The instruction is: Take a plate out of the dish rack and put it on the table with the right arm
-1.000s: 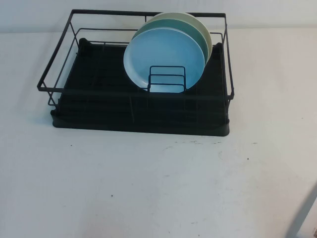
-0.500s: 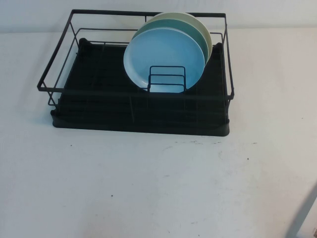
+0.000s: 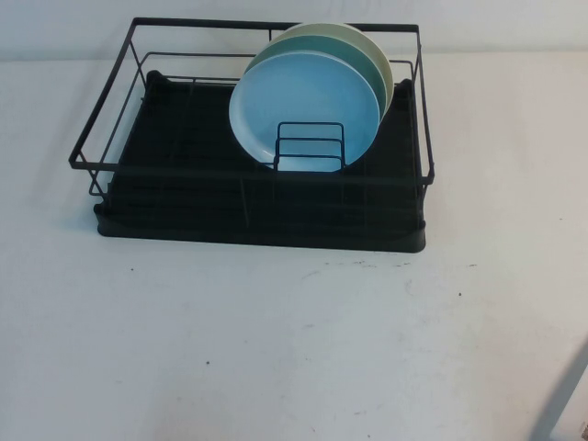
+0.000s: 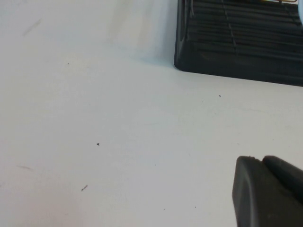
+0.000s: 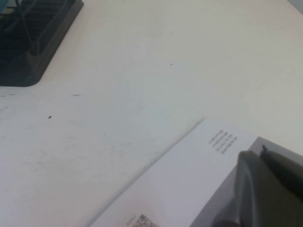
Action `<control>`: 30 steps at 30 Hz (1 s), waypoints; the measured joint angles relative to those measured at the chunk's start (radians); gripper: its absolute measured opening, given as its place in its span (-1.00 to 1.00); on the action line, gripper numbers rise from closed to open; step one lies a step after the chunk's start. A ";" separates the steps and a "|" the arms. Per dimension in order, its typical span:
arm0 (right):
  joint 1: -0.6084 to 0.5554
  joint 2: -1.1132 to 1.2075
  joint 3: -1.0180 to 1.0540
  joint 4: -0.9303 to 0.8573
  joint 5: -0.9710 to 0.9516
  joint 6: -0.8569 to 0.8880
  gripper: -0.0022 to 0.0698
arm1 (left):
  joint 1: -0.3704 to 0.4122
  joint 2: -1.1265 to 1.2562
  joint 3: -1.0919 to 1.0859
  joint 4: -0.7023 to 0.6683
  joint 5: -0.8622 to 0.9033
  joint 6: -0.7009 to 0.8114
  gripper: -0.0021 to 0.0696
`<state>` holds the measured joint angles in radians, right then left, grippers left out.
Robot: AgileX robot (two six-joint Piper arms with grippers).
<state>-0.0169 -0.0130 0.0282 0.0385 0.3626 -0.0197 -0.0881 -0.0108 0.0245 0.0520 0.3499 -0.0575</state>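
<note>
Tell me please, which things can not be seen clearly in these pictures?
- Left gripper: left wrist view, cut off by the picture edge.
- Right gripper: right wrist view, cut off likewise.
- Teal plate and cream plate: high view, mostly hidden behind the blue plate in the dish rack.

**A staged test bench, not a kitchen**

The setting looked like a lab: a bare white speckled surface point(image 3: 294, 349), a plain pale backdrop, and a lone dish rack point(image 3: 253, 184) holding three plastic plates, with a printed label sheet point(image 5: 189, 179) beside the right gripper point(image 5: 270, 189).
</note>
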 joint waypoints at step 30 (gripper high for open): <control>0.000 0.000 0.000 0.782 -0.190 0.002 -0.99 | 0.000 0.000 0.000 0.000 0.000 0.000 -0.96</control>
<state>-0.0169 -0.0130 0.0281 0.8207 0.1724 -0.0180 -0.0881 -0.0108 0.0245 0.0520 0.3499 -0.0575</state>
